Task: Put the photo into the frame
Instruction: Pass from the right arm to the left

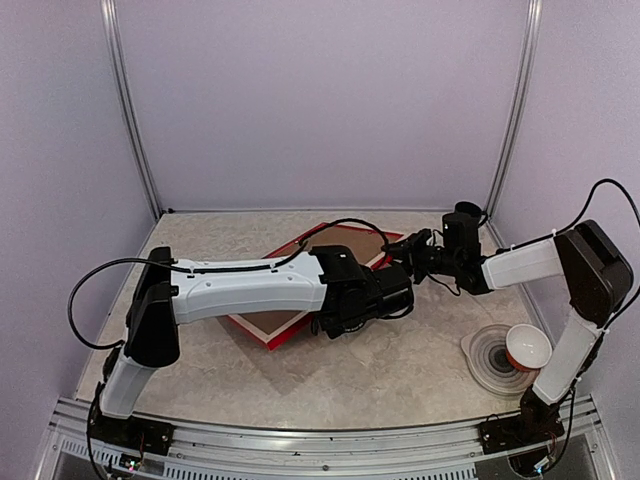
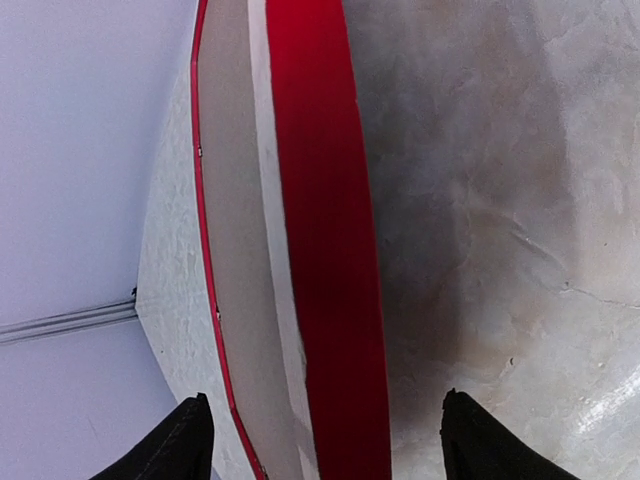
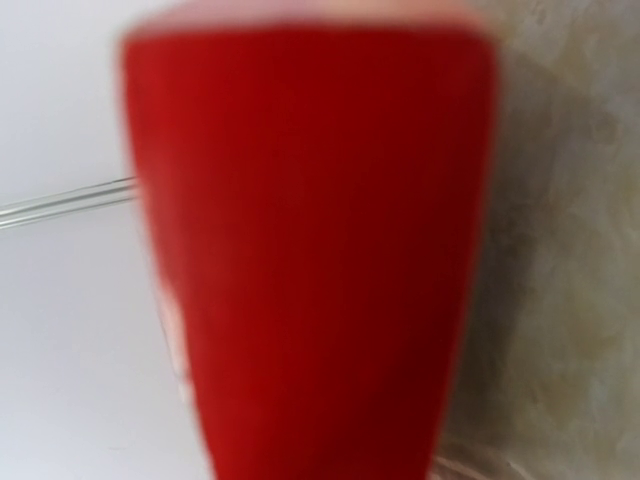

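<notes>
Red frame [image 2: 325, 250] mid-table, left gripper [image 2: 325, 445] with fingers apart either side of its near-right edge, right gripper [image 1: 402, 250] at its right corner, cannot tell whether clamped

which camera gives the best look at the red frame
Top external: it shows the frame as a whole shape, though its middle is partly covered. Left wrist shows just two red edges and the pale back up close; right wrist gives only a red blur.
</notes>
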Tool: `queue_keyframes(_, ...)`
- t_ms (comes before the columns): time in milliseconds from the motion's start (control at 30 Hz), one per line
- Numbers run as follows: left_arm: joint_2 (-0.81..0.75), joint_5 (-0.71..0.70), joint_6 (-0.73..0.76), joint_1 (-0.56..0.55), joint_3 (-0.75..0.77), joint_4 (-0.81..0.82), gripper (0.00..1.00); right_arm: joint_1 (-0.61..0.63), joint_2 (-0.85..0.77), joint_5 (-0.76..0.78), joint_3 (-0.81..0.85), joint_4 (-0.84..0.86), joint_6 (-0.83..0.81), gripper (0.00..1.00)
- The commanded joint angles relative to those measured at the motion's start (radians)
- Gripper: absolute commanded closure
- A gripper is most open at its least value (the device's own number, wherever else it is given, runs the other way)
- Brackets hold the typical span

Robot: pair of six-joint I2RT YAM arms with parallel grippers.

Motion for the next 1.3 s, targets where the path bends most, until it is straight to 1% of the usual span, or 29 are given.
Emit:
queue_keyframes(0,0.023,-0.084,-0.018,-0.011,-0.011,-0.042,0.27,0.011,-0.043,-0.008,0.009,0.065,0.033,0.85)
queue_keyframes(233,0.028,-0.080,-0.014,-0.008,-0.044,-0.028,0.48,0.011,-0.036,-0.021,-0.001,0.100,0.050,0.85)
queue_keyframes(333,0.024,-0.058,-0.008,-0.005,-0.070,-0.007,0.60,0.011,-0.035,-0.028,0.005,0.100,0.051,0.85)
queue_keyframes(400,0.022,-0.044,-0.007,0.000,-0.076,0.004,0.73,0.011,-0.039,-0.027,0.004,0.097,0.049,0.84)
queue_keyframes(433,0.021,-0.041,-0.005,0.002,-0.079,0.007,0.78,0.011,-0.040,-0.026,0.004,0.097,0.049,0.84)
queue_keyframes(633,0.012,0.003,0.009,0.013,-0.079,0.025,0.98,0.011,-0.042,-0.029,0.004,0.098,0.047,0.84)
queue_keyframes(667,0.007,0.020,0.011,0.016,-0.080,0.032,1.00,0.011,-0.043,-0.028,0.003,0.098,0.047,0.84)
queue_keyframes(767,-0.012,0.071,0.013,0.026,-0.090,0.055,1.00,0.012,-0.046,-0.029,0.002,0.101,0.047,0.83)
queue_keyframes(833,-0.024,0.097,0.012,0.036,-0.093,0.065,1.00,0.012,-0.048,-0.031,-0.002,0.106,0.051,0.81)
queue_keyframes(867,-0.032,0.108,0.010,0.040,-0.091,0.069,1.00,0.012,-0.049,-0.035,-0.002,0.112,0.052,0.77)
queue_keyframes(967,-0.051,0.139,0.004,0.054,-0.074,0.078,1.00,0.011,-0.065,-0.045,0.001,0.104,0.035,0.54)
queue_keyframes(1067,-0.068,0.173,-0.003,0.072,-0.037,0.085,1.00,0.011,-0.093,-0.061,0.028,0.030,-0.032,0.33)
queue_keyframes(1167,-0.087,0.221,-0.012,0.092,0.023,0.082,1.00,0.010,-0.144,-0.067,0.055,-0.076,-0.143,0.19)
queue_keyframes(1233,-0.096,0.256,-0.024,0.107,0.074,0.070,1.00,0.006,-0.189,-0.057,0.062,-0.156,-0.215,0.12)
queue_keyframes(1267,-0.101,0.277,-0.032,0.117,0.103,0.064,1.00,0.003,-0.215,-0.048,0.061,-0.190,-0.252,0.04)
